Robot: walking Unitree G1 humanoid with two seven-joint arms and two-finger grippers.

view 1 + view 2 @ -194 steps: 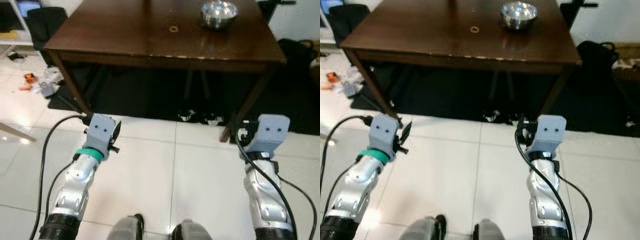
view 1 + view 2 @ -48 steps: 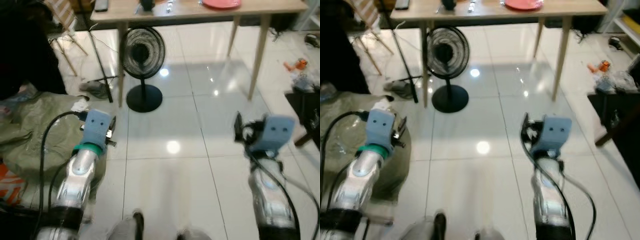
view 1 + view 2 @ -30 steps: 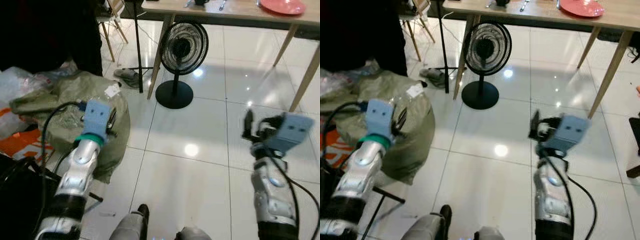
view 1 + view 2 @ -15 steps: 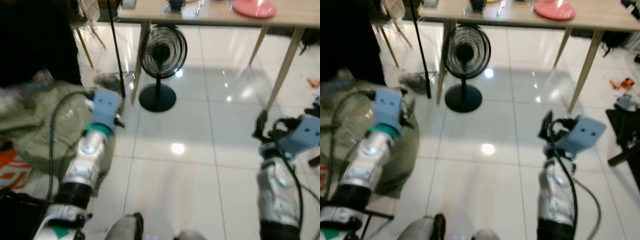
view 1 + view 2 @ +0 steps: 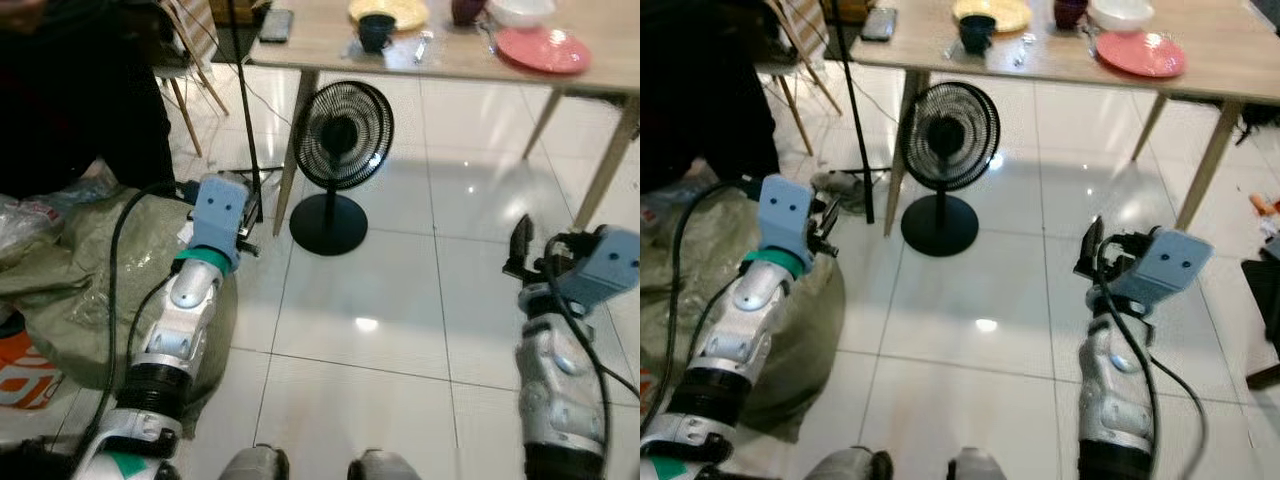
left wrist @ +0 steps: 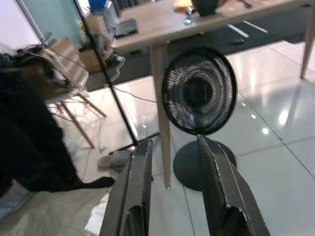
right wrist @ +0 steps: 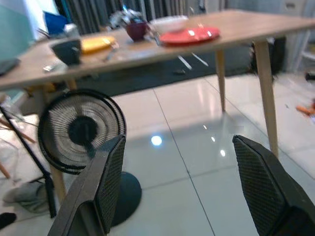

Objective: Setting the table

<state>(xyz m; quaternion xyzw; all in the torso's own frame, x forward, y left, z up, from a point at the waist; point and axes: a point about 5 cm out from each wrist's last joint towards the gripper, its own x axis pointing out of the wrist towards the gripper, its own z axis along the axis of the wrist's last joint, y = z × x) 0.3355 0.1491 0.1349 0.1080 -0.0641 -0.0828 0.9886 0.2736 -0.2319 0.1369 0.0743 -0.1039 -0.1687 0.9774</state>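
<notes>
2 grippers up at waist height, both empty. I'm standing on the tiled floor (image 5: 360, 340) facing the light wooden table (image 5: 1200, 75), which is still well ahead of me. Left gripper (image 6: 174, 184): fingers parted a moderate gap, nothing between them. Right gripper (image 7: 184, 182): fingers spread wide, nothing held.

Tableware is all on the tabletop: red plate (image 5: 1140, 53) toward the right end, white bowl (image 5: 1120, 13) just behind it, dark mug (image 5: 977, 30) with the yellow plate (image 5: 992, 12) behind it, a maroon cup (image 7: 136, 30), and what looks like cutlery (image 5: 1021, 54) lying between mug and red plate. A phone (image 5: 878, 22) sits at the left end.

My read: I'm in the approach step, nothing picked yet.

Risks from here:
- black pedestal fan (image 5: 943, 160) stands on the floor right in front of the table, beside its left leg. Walking straight in, I'd likely clip the base or tip it.
- dark stand pole (image 5: 243, 120) and a chair (image 5: 190, 45) crowd the left side, and my left arm cable (image 5: 115, 270) hangs close enough to snag.
- green sack (image 5: 75, 270) on the floor at my left is a trip hazard.
- red plate lies flat and thin, so I judge it could slide rather than lift when pinched.

I'd come in from the right, toward the red plate.
</notes>
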